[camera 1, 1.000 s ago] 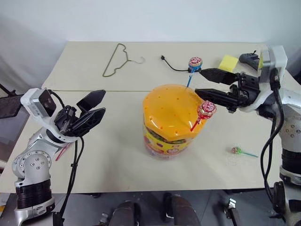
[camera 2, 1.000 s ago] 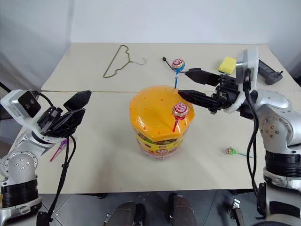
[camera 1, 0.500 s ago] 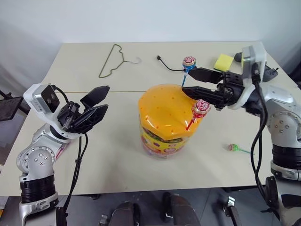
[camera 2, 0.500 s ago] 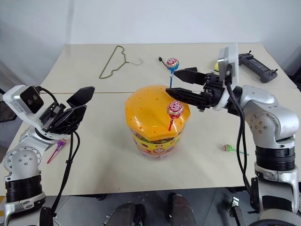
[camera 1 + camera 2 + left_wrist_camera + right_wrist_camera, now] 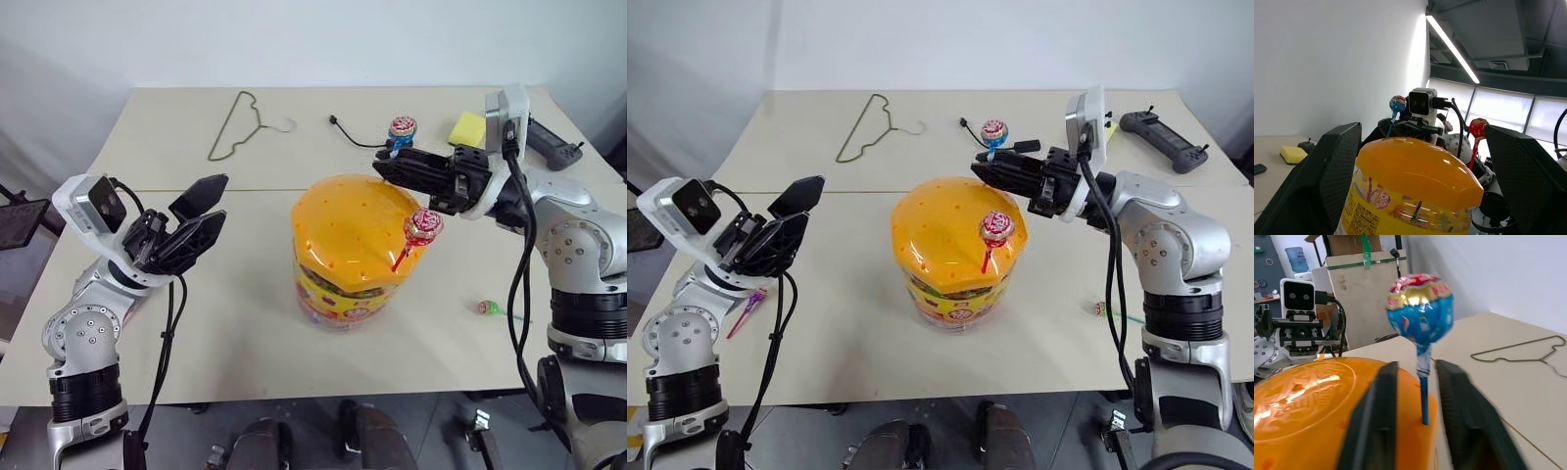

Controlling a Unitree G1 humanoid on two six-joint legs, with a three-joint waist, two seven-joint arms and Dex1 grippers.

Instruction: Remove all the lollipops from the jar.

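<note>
Two lollipops stood in the jar (image 5: 348,245) lid at table centre: blue-stick lollipop (image 5: 402,128) at the far edge, red-stick lollipop (image 5: 424,224) on the right. Right gripper (image 5: 384,167) was closing on the blue stick. Left gripper (image 5: 208,209) hung wide open, empty, left of the jar. Green-stick lollipop (image 5: 490,307) lay on the table (image 5: 245,323), right.

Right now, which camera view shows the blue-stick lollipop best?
The right wrist view: the blue-stick lollipop shows large, its stick planted in the jar lid between the right gripper fingers. In the eye views it is small, its stick hidden by the fingers. The left wrist view shows it far off, behind the jar.
</note>
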